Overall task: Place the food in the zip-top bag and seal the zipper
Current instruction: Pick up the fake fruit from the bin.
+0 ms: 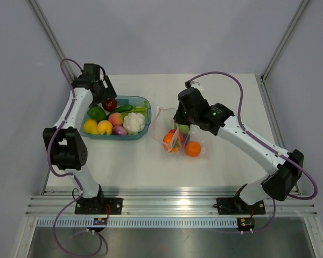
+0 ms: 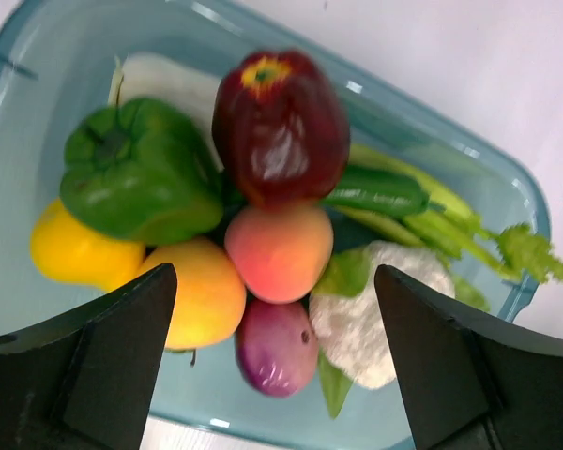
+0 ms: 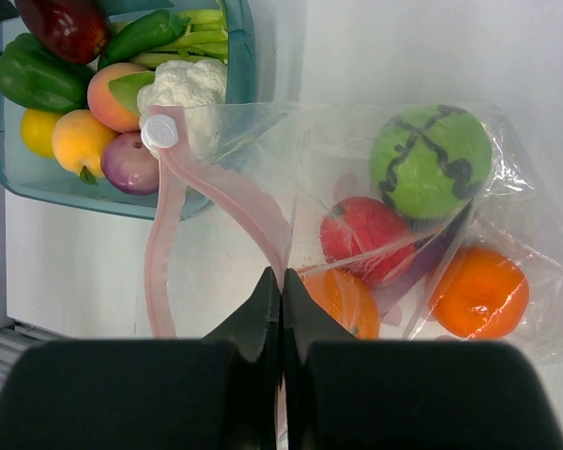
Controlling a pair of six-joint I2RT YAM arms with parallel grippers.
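Overhead, a teal tray (image 1: 145, 101) sits on a white table (image 1: 151, 166), and the zip-top bag (image 1: 196, 141) lies just to the tray's right, its mouth turned toward the tray.

The bag looks thin, limp and slippery, so it would likely sag shut unless held. Its stiffer zipper (image 3: 227, 199) seems the best place to grip. The food looks light, hard and glossy. Round pieces may roll or squirt free, so a grip across the widest part seems safest.

The right gripper (image 3: 281, 286) has its fingers pressed together on the bag's mouth edge, at the zipper's end farthest from the tray. The left gripper (image 2: 272, 281) hangs directly above the tray, fingers spread wide, holding nothing.

The bag is clear and crinkled. The zipper is a thin pink-red strip, gaping in a loop, with a white slider (image 3: 159, 131) at the end nearest the tray. Inside the bag show 2 orange balls (image 3: 479, 291), a red tomato (image 3: 364, 239), a green ball (image 3: 430, 161) marked with dark lines, and a purple sliver.

Piled in the tray are a dark red apple (image 2: 280, 127), green pepper (image 2: 136, 169), peach (image 2: 280, 251), lemon (image 2: 75, 248), purple onion (image 2: 277, 345), white cauliflower (image 2: 375, 309), a yellow-orange fruit, a green chilli and celery. The apple and green pepper, topmost, look easiest to reach.
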